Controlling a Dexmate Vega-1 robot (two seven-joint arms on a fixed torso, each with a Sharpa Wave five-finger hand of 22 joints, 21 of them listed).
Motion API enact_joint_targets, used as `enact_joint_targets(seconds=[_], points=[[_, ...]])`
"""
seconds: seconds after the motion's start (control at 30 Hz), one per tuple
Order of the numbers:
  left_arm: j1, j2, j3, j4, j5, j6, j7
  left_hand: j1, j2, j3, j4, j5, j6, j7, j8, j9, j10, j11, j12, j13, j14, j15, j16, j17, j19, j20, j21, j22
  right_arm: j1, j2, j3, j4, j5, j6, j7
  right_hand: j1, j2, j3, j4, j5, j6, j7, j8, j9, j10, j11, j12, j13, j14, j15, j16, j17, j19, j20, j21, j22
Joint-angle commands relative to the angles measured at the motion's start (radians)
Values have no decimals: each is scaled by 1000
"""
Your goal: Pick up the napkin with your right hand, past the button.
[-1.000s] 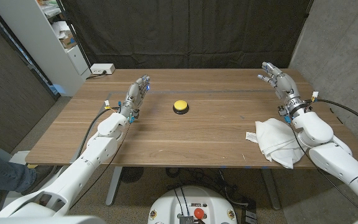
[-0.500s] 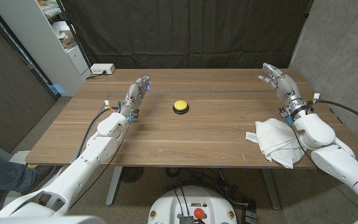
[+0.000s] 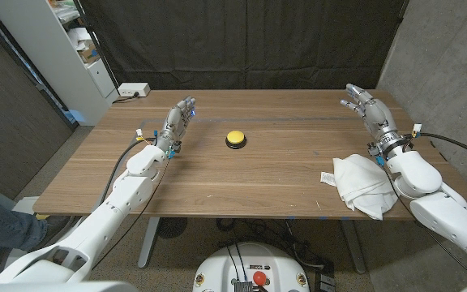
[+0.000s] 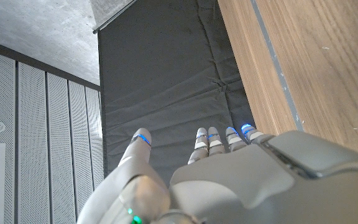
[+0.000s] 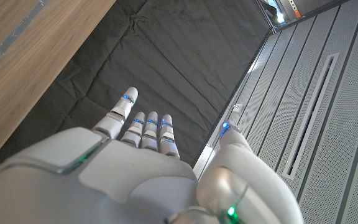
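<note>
The robot's right hand (image 3: 366,108) is reaching out over the far right part of the brown wooden table (image 3: 242,174), its fingers spread apart and grasping nothing. In the right wrist view the same hand (image 5: 148,162) is showing its palm, fingers extended toward a black cloth backdrop (image 5: 160,56), with nothing between them. The crumpled white cloth napkin (image 3: 358,184) is lying on the table behind that hand, close beside the right forearm and near the table's front right edge, apart from the fingers. The round yellow push button on its black base (image 3: 235,139) is sitting well to the left of the right hand, between the two hands and somewhat nearer the left one. The left hand (image 3: 178,123) is standing with fingers held straight and together, gripping nothing; it is not touching the wood. In the left wrist view that hand (image 4: 229,174) is likewise released. A white power strip (image 3: 133,90) is sitting at the far left corner of the table, beyond the left hand.
</note>
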Motion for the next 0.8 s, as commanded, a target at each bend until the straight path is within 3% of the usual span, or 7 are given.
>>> enact_joint_targets(seconds=[0.03,0.8], points=[[-26,-10,7,31,3,-5,-22,15,0,-1,-3,1,8,4,-2,5,6,3,-3,4,-3,3,-3,6,-6,1,-3,5,-37,2,28,0,-7,17,-9,4,8,-5,-1,-3,-1,-3,-4,3,5,1,-5,-1,0,3,4,2,10,0,-5,3],[-33,-21,3,50,-7,-18,-44,16,1,-4,-4,1,9,2,-8,6,7,2,-10,4,-4,4,-3,6,-8,1,-4,5,-108,-5,86,-23,-50,46,-21,7,14,-9,-4,-3,-2,-5,-5,3,6,-2,-17,-3,-2,0,4,-3,12,-1,-14,4]])
